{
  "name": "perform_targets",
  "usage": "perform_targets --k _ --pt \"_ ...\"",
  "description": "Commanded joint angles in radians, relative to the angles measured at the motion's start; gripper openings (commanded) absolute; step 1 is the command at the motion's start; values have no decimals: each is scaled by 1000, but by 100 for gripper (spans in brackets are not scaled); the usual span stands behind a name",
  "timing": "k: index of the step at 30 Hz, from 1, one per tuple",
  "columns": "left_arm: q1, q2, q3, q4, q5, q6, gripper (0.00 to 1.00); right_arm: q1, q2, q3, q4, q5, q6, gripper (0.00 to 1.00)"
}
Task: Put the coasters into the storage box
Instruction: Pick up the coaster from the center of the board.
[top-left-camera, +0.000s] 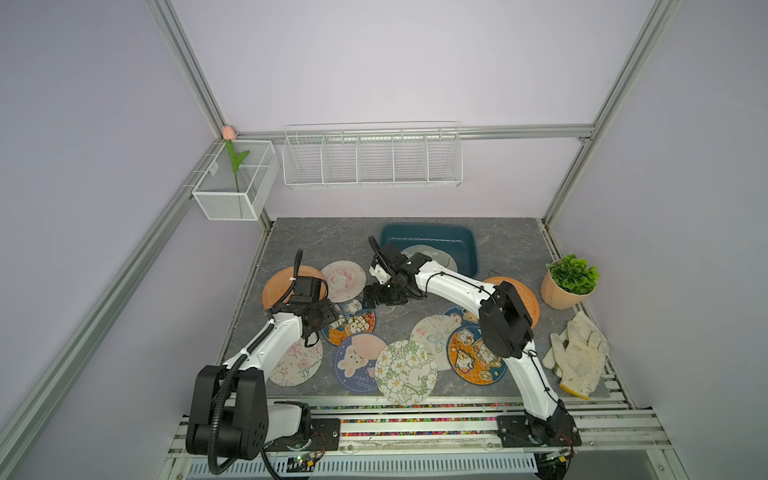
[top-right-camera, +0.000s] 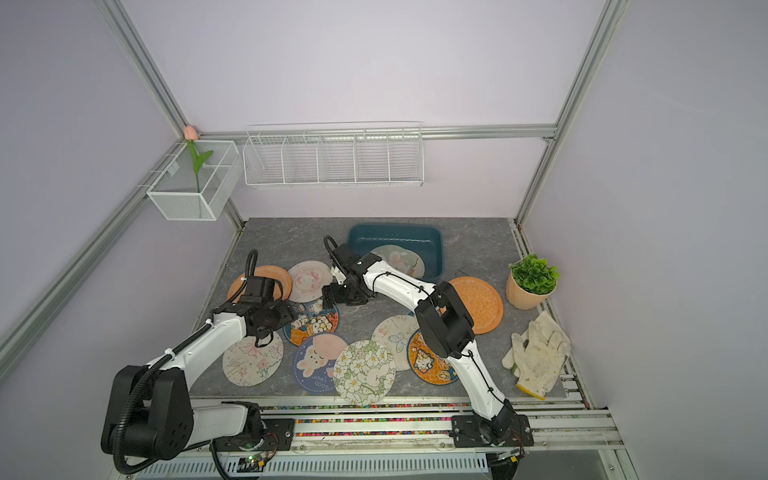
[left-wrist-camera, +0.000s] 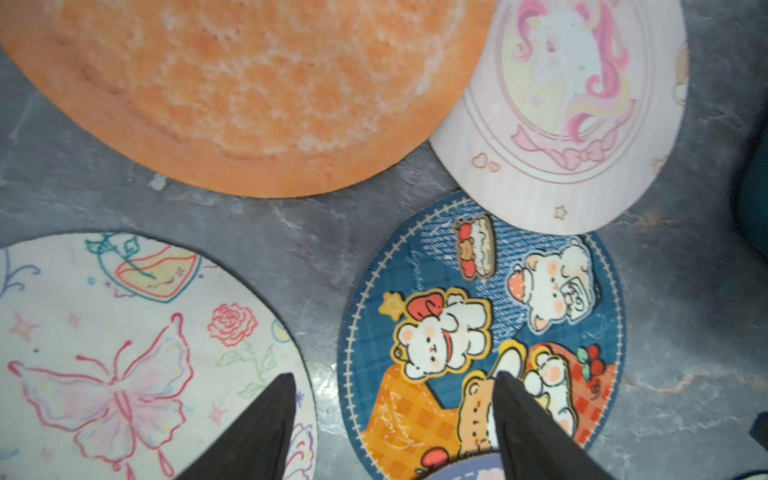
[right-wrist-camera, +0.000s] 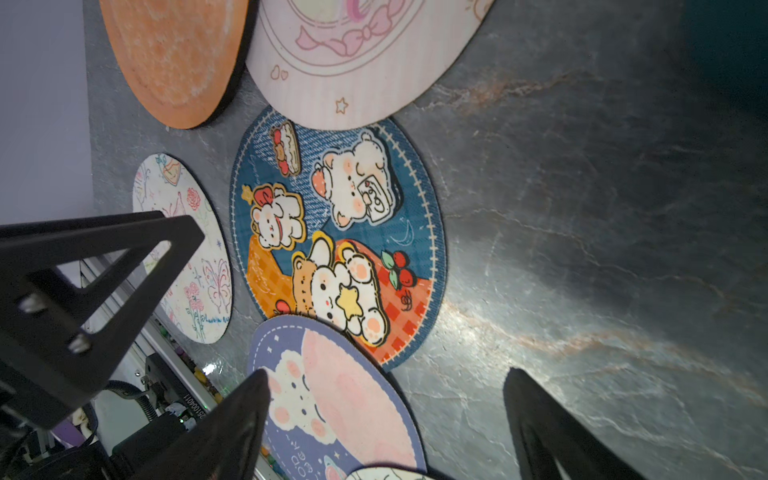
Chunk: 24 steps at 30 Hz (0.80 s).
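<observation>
Looking down on a grey marbled table (top-left-camera: 507, 249) inside a lilac-walled booth, with two robot arms reaching in from the bottom edge.

The storage box (top-left-camera: 419, 233), a shallow teal tub, sits at the upper centre of the table near the back wall, probably so that either arm can reach it. Two pale coasters (top-left-camera: 440, 258) already lie inside, partly hidden by the right arm.

The rest of the coasters are scattered over the middle and lower table, several overlapping. An orange coaster (top-left-camera: 276, 286) lies at centre left, with a pink unicorn coaster (top-left-camera: 345, 280) touching it. A blue bear coaster (top-left-camera: 353, 326) lies just below those. More spread toward the lower right, including a second orange one (top-left-camera: 525, 299).

The left claw (left-wrist-camera: 392, 380) points down at a slant with its fingers spread and nothing between them. Its wrist view shows it above the strip of bare table between a butterfly coaster (left-wrist-camera: 124, 353) and the bear coaster, one fingertip over each. That looks like lining up on a thin edge, since flat mats offer little else to pinch.

The right claw (right-wrist-camera: 386, 374) is also wide open and empty. In the top view it is low over bare table at the centre of the frame, just beside the unicorn coaster. One of its fingers hangs over a lilac rabbit coaster (right-wrist-camera: 332, 395).

Most of the job looks yet to be done.
</observation>
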Motion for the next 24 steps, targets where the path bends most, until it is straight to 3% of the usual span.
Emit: perform_targets --k 1,6,24 --pt "33 34 -7 44 43 13 73 16 31 35 -40 14 -11 90" --pt "42 93 9 87 80 30 68 27 52 59 -49 27 -7 90" --pt "38 178 -38 175 122 12 67 52 107 107 -79 80 -5 91"
